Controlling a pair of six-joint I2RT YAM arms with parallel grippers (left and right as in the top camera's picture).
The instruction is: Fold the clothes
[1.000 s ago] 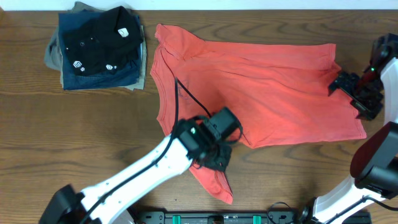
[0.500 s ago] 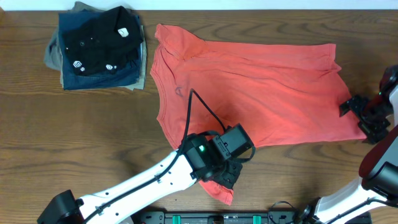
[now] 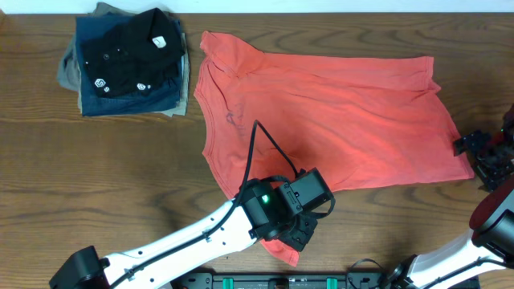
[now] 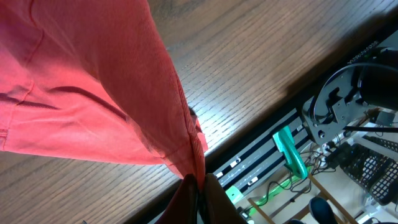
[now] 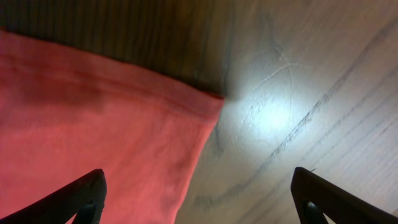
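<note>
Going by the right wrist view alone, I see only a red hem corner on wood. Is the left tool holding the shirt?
Observer: Yes, the left tool is shut on the shirt, pinching its near edge.
Operator: Is the rest flat?
Observer: Mostly, spread on the table; only that near part is bunched.
Operator: Anything else there?
Observer: A stack of folded clothes at the far left.

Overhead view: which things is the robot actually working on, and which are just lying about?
In the job: red-orange T-shirt; left gripper, pinching its fabric; right gripper, open beside its hem corner.
Lying about: stack of folded clothes, black shirt on top.
</note>
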